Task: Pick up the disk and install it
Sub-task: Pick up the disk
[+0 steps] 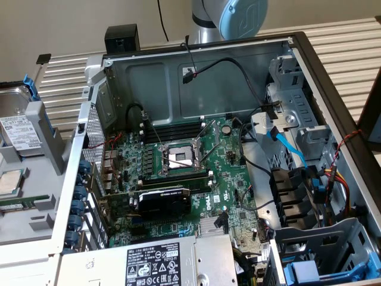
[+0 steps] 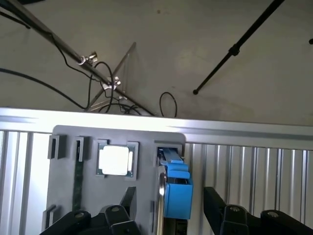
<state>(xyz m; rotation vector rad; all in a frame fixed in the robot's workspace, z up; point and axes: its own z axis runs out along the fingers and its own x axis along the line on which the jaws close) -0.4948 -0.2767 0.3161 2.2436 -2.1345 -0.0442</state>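
Observation:
The disk, silver with a white label and a blue carrier frame, stands on edge in a grey holder tray at the exterior view's left, outside the computer case. In the wrist view my gripper is open above the tray, its black fingers on either side of the disk, apart from it. The disk's blue carrier and its thin silver edge show between the fingers. Nothing is held.
A square silver CPU chip and a green memory stick sit in the same tray. The open case holds the motherboard, a labelled power-supply box and drive bays at the exterior view's right. The arm's base is behind the case.

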